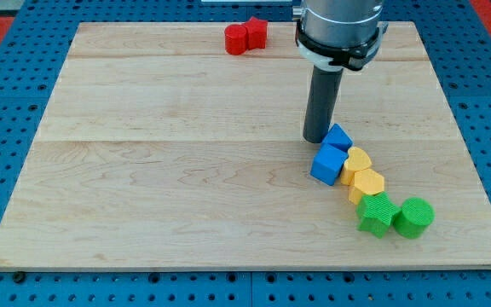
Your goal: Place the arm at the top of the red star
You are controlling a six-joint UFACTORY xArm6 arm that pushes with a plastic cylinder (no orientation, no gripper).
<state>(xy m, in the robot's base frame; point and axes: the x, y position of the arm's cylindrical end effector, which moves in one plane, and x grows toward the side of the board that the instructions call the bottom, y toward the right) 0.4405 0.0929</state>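
Two red blocks touch each other near the view's top edge of the wooden board point(143, 170). The right one looks like the red star point(257, 31); the left one point(236, 40) is rounder. My tip point(316, 140) rests on the board right of centre. It is far below and to the right of the red star. It stands just left of a blue block point(338, 136).
A chain of blocks runs down to the right from my tip: a blue triangle, a blue cube point(328, 164), two yellow blocks point(358, 160) point(367, 184), a green star point(375, 213) and a green cylinder point(413, 217). The arm's grey body point(339, 30) hangs over the board's top right.
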